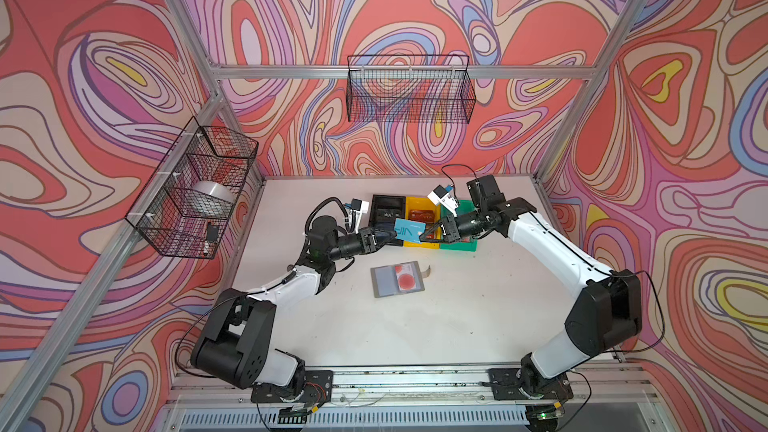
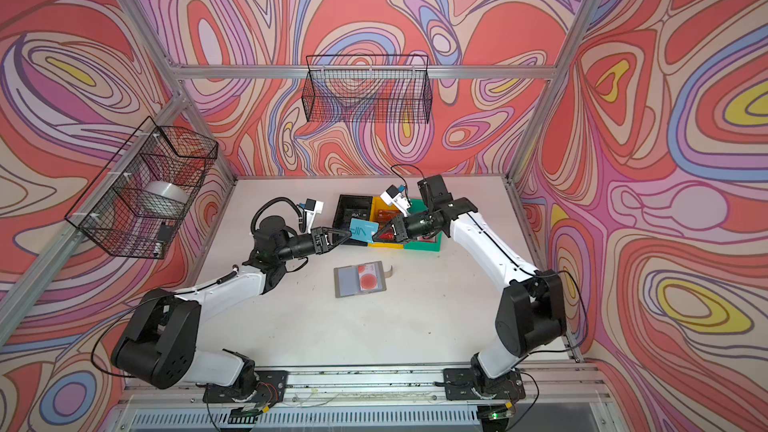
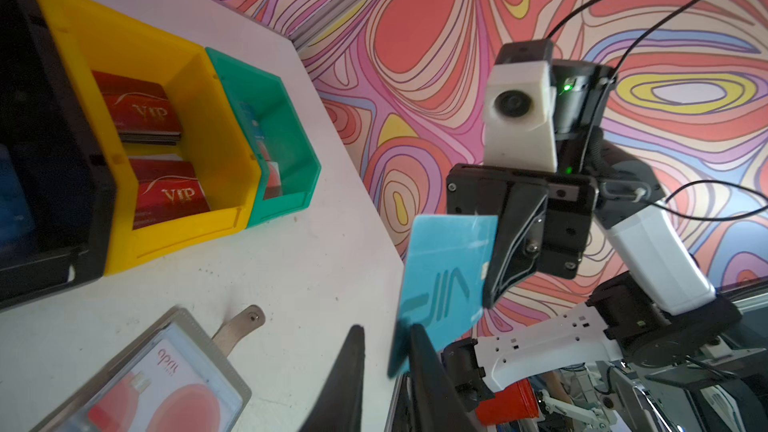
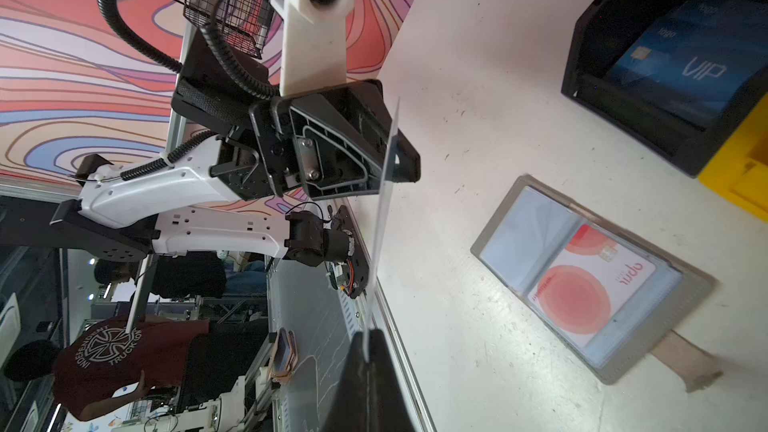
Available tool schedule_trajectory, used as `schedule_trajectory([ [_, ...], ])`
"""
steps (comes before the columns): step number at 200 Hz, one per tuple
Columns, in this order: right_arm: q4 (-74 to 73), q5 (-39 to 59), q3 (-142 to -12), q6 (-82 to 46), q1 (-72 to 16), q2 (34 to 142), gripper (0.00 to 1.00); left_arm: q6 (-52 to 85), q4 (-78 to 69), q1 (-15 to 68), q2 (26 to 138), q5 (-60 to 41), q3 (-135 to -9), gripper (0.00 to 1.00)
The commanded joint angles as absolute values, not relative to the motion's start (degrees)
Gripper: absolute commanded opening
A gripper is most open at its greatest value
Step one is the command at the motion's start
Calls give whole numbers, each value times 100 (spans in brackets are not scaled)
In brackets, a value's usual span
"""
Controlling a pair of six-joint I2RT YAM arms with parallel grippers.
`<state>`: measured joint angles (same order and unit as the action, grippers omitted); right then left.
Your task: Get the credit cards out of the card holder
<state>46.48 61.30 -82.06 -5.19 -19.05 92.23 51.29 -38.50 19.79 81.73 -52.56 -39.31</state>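
I see right gripper (image 1: 424, 236) clamped on light-blue plastic VIP card (image 1: 409, 230), midair; left gripper (image 1: 394, 234) narrowly parted at its other edge. Flat grey card holder (image 1: 384, 282) lies open on table (image 1: 457, 309), white red-circled card (image 1: 407, 280) inside.

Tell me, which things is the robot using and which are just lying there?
Job: blue card, pinched by the right gripper; card holder; white card inside it.
Lying about: black bin, yellow bin, green bin, wire baskets.

The light blue card (image 1: 409, 230) looks glossy plastic; the card holder (image 4: 652, 326) has shiny sleeves (image 4: 523, 226).
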Motion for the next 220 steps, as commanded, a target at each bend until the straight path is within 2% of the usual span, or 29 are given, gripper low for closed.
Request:
schedule_trajectory([
  [1,5694,5913,-8645,209,-1722,9404,0,4334,-2735,1962,7933,-5149,-4142,24],
  [35,6377,5342,-9155,375,-1486,9597,0,4090,-2346,1915,7790,-5087,-4148,24],
  [61,6822,4303,-9621,134,-1255,9720,0,3920,-2133,1915,7730,-5079,-4162,24],
  [101,7095,3406,-10018,-76,-792,9852,0,3881,-2159,1911,7761,-5081,-4158,23],
  [153,7095,3123,-10378,-598,-521,10445,0,3902,-2243,1890,7813,-5125,-4132,21],
  [220,7976,2301,-11920,-587,-484,11555,0,3914,-2291,1858,7752,-5117,-4052,20],
])
